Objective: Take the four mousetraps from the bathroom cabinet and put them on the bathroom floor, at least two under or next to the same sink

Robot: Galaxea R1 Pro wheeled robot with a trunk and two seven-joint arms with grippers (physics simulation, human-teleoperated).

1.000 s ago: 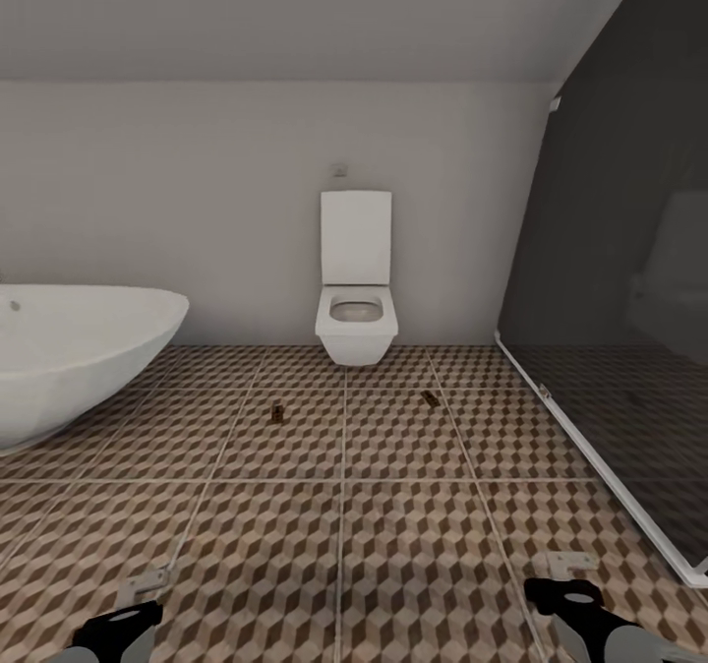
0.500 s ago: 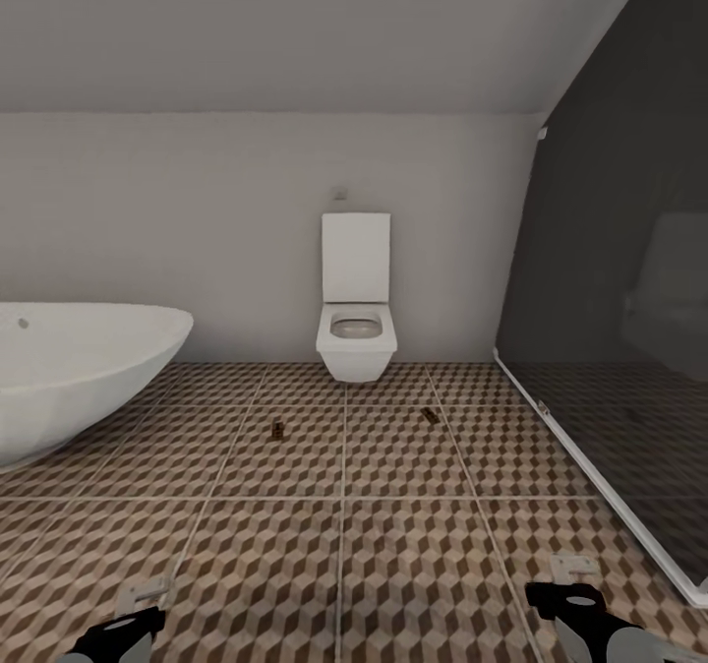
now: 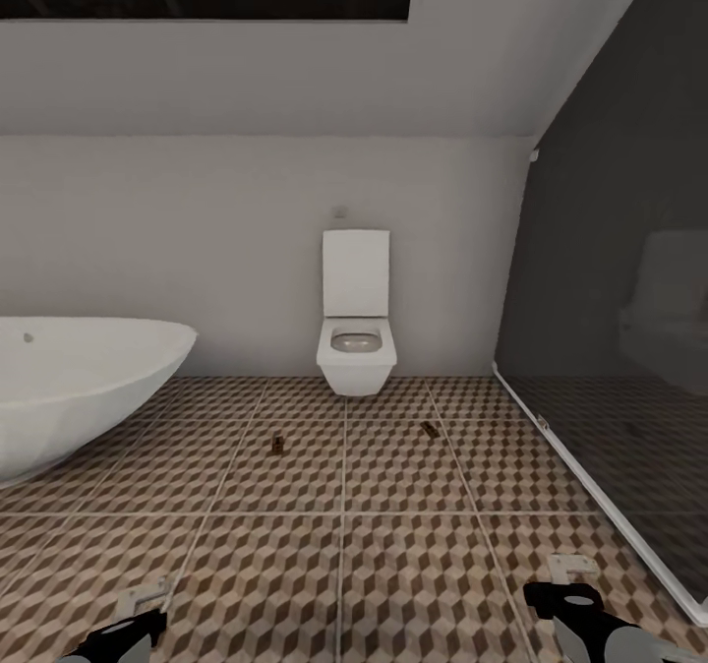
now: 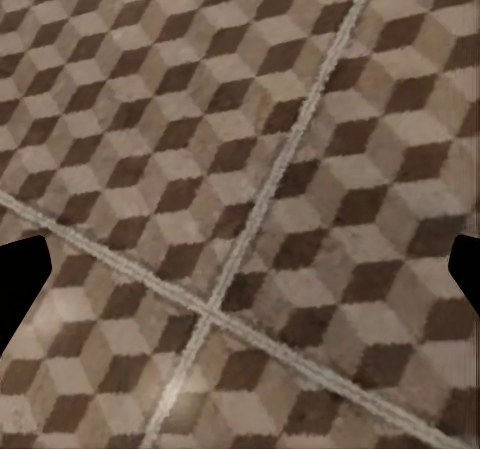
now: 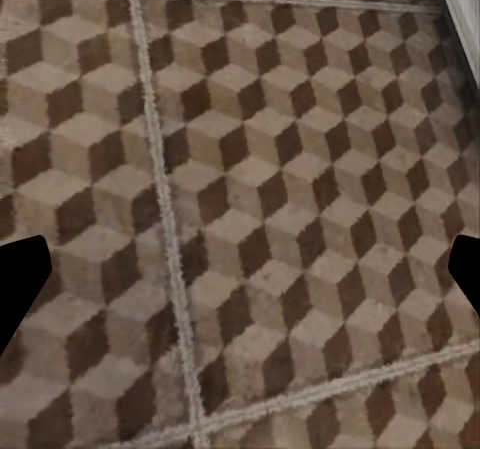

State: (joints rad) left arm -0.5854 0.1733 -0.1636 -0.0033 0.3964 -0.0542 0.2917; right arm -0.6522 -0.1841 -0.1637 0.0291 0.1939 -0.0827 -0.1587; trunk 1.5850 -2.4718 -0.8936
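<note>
On the bathroom floor [image 3: 393, 565] before the toilet [image 3: 356, 348] you have two mousetraps [image 3: 278, 444] apart, your left gripper [image 4: 240, 269] and right gripper [image 5: 240, 269] spread wide, empty.

Flat, even light fills the room with no visible lamp, and the grey wall [image 3: 197, 240] shades only slightly toward its corners. Shadows are weak: a soft dark patch under the toilet [image 3: 356, 329] and along the bathtub [image 3: 79, 378] rim. The dark glass panel [image 3: 610, 279] carries a dim, hazy reflection of a pale shape. The head view looks soft and keeps straight lines straight near its edges. Both wrist views show the bathroom floor [image 4: 250, 169] smeared and blocky, with fuzzy grout lines.
</note>
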